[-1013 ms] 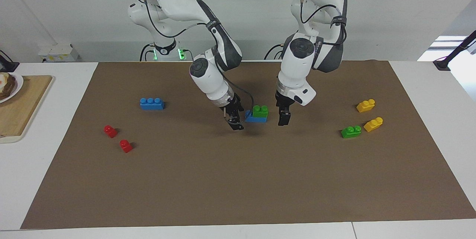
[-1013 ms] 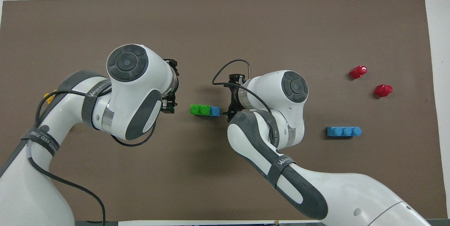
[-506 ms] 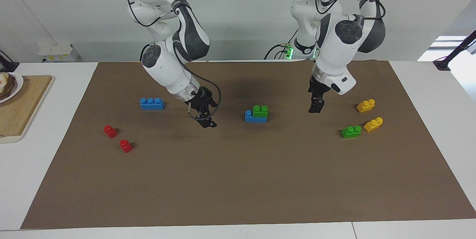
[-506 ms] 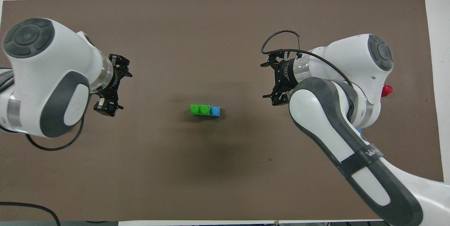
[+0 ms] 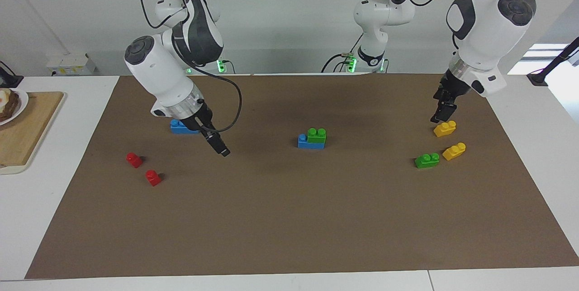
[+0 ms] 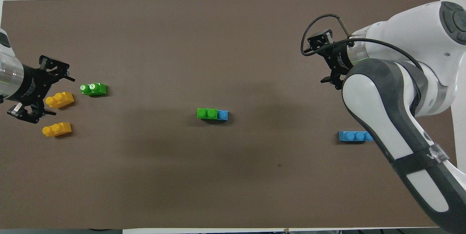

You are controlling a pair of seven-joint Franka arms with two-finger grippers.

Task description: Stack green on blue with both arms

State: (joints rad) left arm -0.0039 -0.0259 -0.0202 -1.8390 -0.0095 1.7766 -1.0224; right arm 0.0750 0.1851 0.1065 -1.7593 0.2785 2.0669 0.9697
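A green brick [image 5: 316,135] sits stacked on one end of a blue brick [image 5: 305,143] in the middle of the brown mat; the pair also shows in the overhead view, green [image 6: 206,113] on blue [image 6: 223,115]. Neither gripper touches them. My right gripper [image 5: 221,150] is open and empty, raised over the mat beside the second blue brick [image 5: 180,127], which its arm partly hides. My left gripper [image 5: 441,115] is open and empty, raised over a yellow brick [image 5: 444,128]. The second green brick [image 5: 427,160] lies loose near it.
Two yellow bricks [image 6: 59,99] [image 6: 56,129] and the loose green brick [image 6: 93,88] lie at the left arm's end. Two red bricks [image 5: 134,159] [image 5: 153,177] lie at the right arm's end. A wooden board [image 5: 27,132] with a plate lies off the mat.
Both grippers have drawn back from the stacked bricks in the middle and risen, each toward its own end of the table. The green-on-blue stack has stayed put.
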